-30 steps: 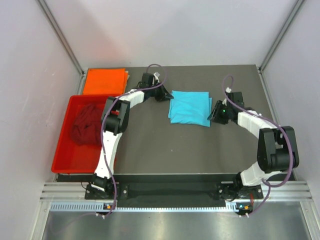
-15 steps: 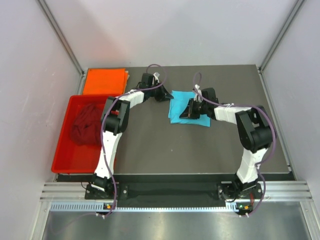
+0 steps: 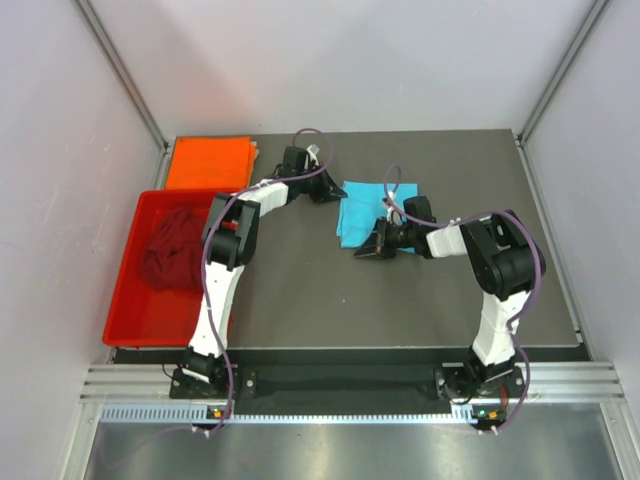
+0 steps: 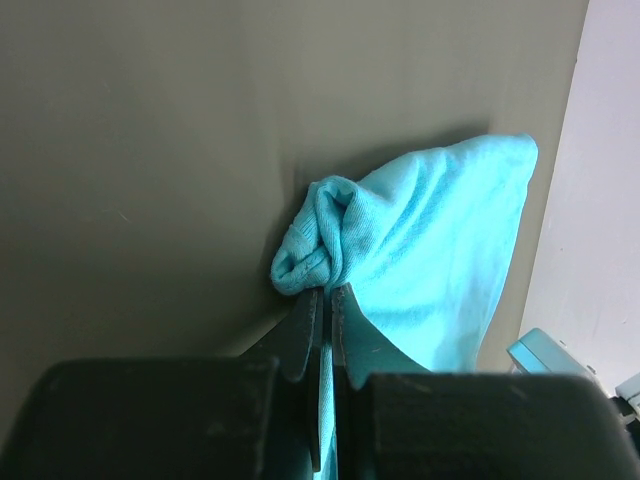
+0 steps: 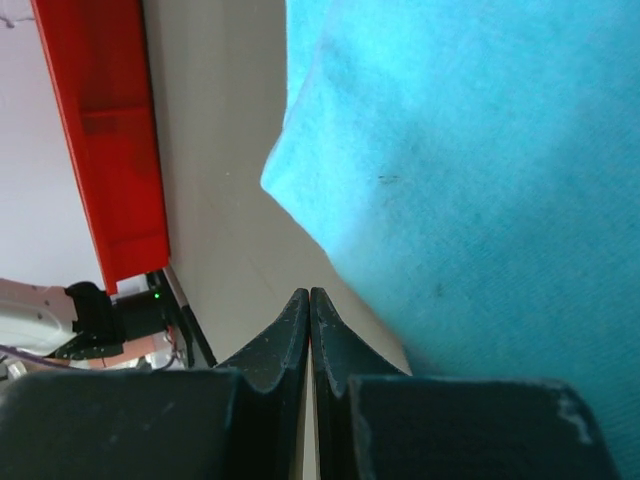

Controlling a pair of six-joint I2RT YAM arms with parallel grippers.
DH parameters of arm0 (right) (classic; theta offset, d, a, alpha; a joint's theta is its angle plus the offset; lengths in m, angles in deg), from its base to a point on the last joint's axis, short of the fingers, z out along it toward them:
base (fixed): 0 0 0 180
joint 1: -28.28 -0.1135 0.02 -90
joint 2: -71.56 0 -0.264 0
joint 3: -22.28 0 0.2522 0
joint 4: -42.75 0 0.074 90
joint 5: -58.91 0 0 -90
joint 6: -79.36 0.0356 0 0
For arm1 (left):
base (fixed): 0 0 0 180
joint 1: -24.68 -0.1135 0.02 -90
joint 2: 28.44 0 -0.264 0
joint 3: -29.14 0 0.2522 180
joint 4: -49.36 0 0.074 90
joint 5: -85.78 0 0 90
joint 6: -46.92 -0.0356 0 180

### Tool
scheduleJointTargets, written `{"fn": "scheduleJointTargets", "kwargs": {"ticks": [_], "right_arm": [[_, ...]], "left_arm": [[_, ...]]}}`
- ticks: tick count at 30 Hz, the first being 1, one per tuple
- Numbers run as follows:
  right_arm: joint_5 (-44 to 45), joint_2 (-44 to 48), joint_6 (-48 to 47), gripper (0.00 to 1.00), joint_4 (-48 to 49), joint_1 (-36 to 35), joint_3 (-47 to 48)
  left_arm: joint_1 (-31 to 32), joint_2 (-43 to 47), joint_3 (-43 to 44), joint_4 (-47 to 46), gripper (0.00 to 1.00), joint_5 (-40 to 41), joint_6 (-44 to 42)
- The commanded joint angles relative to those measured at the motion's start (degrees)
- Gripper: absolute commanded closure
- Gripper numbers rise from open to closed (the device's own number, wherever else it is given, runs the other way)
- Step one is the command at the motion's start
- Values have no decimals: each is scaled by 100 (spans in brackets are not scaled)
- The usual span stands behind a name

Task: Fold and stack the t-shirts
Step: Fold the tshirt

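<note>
The turquoise t-shirt (image 3: 362, 208) lies folded at mid-table. My left gripper (image 3: 335, 193) is at its far left corner, shut on a bunched bit of the cloth (image 4: 320, 250), with its fingertips (image 4: 327, 290) pinching the fabric. Off the shirt's near left corner, my right gripper (image 3: 360, 251) is low over the table. Its jaws (image 5: 309, 292) are shut with nothing between them, and the turquoise t-shirt (image 5: 480, 150) lies just beside them. The orange t-shirt (image 3: 208, 162) lies folded flat at the back left. The maroon t-shirt (image 3: 172, 248) is crumpled in the red tray (image 3: 125, 300).
The red tray (image 5: 100, 140) sits at the table's left edge, next to the left arm. White walls with metal rails close in the table at the back and on both sides. Dark tabletop (image 3: 300, 290) shows in front of the shirt.
My right arm swept left from the turquoise shirt's right edge, across it, to its near left corner, and its jaws closed. The left gripper kept its hold.
</note>
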Motion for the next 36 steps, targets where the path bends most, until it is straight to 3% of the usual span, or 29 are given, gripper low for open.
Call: {"fn": "scheduleJointTargets", "kwargs": {"ticks": [1,8,24,36], "right_arm": [[-385,396,32,100,466,-58,6],[-587,802,-169,99,-544,214,883],[-974,-789,-389,100,-774,768,1043],[-1009,89,-460,100,-1011,900,516]], "left_arm": [[-30,-6,-48,195,100,102,-137],[-30,64,-136,186,100,102,-163],[-30,-41,-57,195,100,111,-102],[-30,-59,75,309,100,111,-119]]}}
